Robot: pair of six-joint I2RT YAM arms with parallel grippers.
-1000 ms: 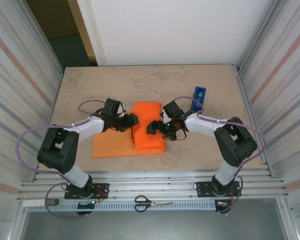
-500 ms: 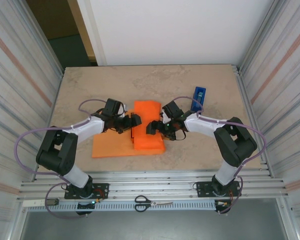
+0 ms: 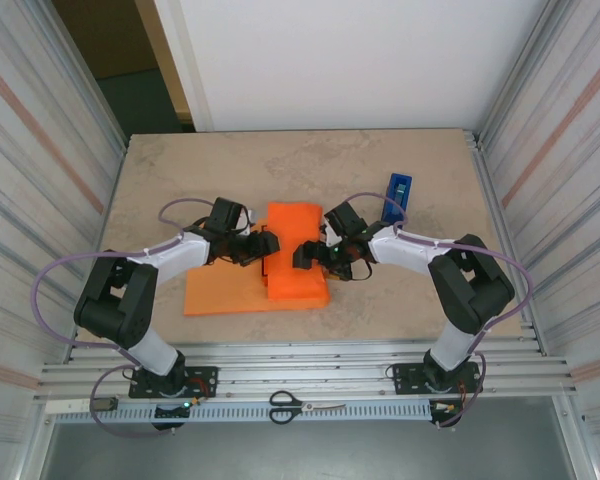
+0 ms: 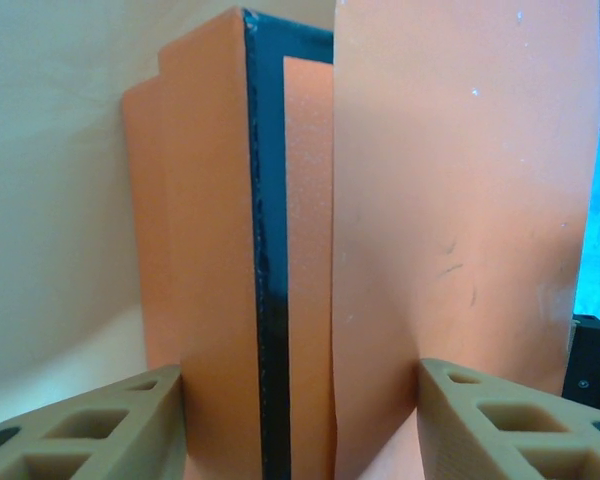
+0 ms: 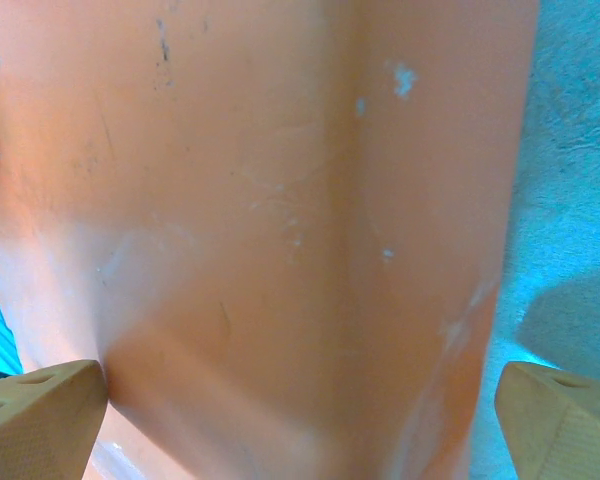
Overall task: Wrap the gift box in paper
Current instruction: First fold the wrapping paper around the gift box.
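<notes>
Gift box [image 4: 264,300] lies at the middle of the worktop [image 3: 230,170], on the 3 o'clock part of the paper [image 3: 220,295], with a flap of that sheet folded over its top. The rest of the sheet lies flat toward 8 o'clock. In the left wrist view the box's black edge shows as a narrow strip beside a sliver of orange top, with the flap just at its 3 o'clock side.

The left arm rises from its base at 7 o'clock with its elbow bent out toward 9 o'clock. Its forearm slants in toward 2 o'clock, and the left pincer [image 3: 264,245] points toward 3 o'clock at the box's near edge. Its fingers [image 4: 90,435] are partly closed, one on each side of the box edge and flap. These fill the gap between them, so it grips both together.

The right arm mirrors it, elbow out toward 3 o'clock and forearm running toward 10 o'clock. The right pincer [image 3: 305,256] points toward 8 o'clock over the folded paper, spread wide and holding nothing.

A blue tape dispenser [image 3: 399,195] stands at 2 o'clock from the box, just beyond the right wrist. Scissors [image 3: 305,405] lie on the rail at 6 o'clock.
</notes>
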